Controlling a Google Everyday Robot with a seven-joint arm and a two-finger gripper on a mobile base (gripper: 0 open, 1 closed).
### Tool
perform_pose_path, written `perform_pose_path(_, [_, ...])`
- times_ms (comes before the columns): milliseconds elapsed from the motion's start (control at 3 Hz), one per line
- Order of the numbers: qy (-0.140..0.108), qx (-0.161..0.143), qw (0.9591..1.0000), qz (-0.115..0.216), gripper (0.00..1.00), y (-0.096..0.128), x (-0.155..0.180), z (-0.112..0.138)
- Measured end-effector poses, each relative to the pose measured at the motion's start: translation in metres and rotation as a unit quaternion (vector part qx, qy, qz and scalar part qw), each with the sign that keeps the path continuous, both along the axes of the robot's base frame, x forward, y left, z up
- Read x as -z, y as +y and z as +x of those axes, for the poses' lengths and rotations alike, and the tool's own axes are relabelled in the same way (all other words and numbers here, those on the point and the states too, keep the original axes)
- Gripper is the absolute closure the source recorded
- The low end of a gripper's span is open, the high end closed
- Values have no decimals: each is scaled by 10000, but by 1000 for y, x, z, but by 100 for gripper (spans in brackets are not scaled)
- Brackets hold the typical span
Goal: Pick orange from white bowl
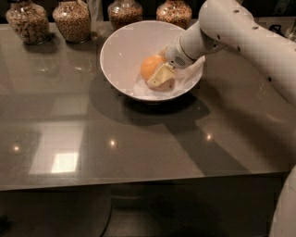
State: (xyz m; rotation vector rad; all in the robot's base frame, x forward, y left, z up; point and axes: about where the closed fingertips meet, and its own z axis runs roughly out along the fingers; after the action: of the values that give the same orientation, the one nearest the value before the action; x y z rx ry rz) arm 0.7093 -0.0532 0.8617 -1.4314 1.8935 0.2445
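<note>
The orange (151, 67) lies inside the white bowl (121, 51), about midway across, low on the sloping inner wall. The bowl stands on the dark glossy table, toward the back centre. My gripper (160, 76) reaches down into the bowl from the right, over the rim, and sits right against the orange's near right side. A pale yellow part of the gripper covers the orange's lower right edge. The white arm (240, 32) runs from the gripper up and out to the right edge of the view.
Several glass jars of grains stand in a row along the table's back edge, such as one at the far left (26, 21) and one behind the bowl (175, 11). The table's front edge (138, 183) runs across the lower view.
</note>
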Motion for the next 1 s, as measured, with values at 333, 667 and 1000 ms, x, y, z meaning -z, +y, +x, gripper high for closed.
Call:
perform_pose_path(333, [43, 20, 10000, -48, 45, -2, 7, 8])
perform_pose_path(667, [54, 12, 10000, -46, 68, -1, 8, 9])
perform_pose_path(1000, [67, -18, 10000, -7, 92, 3, 7, 6])
